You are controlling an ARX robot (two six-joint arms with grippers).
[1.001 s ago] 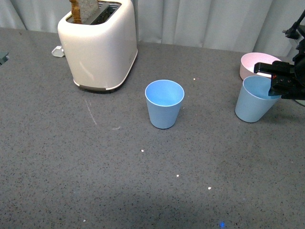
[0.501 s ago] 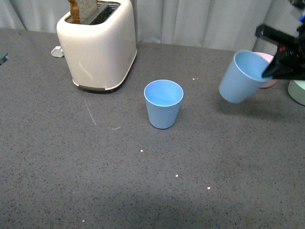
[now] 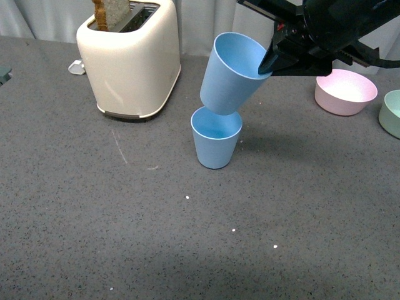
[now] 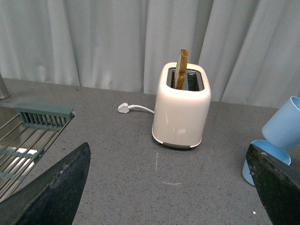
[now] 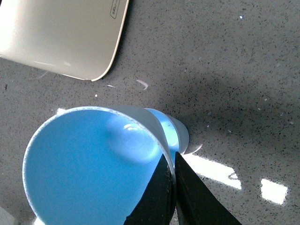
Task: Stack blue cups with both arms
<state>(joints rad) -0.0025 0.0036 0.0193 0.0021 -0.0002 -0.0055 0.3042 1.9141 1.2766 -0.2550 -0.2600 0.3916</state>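
Note:
One light blue cup (image 3: 215,144) stands upright on the grey table, mid-scene in the front view. A second blue cup (image 3: 231,74) hangs tilted just above it, its base over the standing cup's rim. My right gripper (image 3: 270,62) is shut on that cup's rim; in the right wrist view its fingers (image 5: 161,197) pinch the wall of the held cup (image 5: 89,164), with the standing cup (image 5: 177,133) partly showing behind. My left gripper (image 4: 171,187) is open over bare table, and both cups (image 4: 283,126) sit at the edge of its view.
A cream toaster (image 3: 130,59) with a slice of toast stands at the back left. A pink bowl (image 3: 345,91) and a pale green bowl (image 3: 392,112) sit at the right. A sink rack (image 4: 33,136) lies beside the left arm.
My right gripper has lifted the cup from beside the pink bowl and carried it left, to just above the standing cup. The standing cup has not moved.

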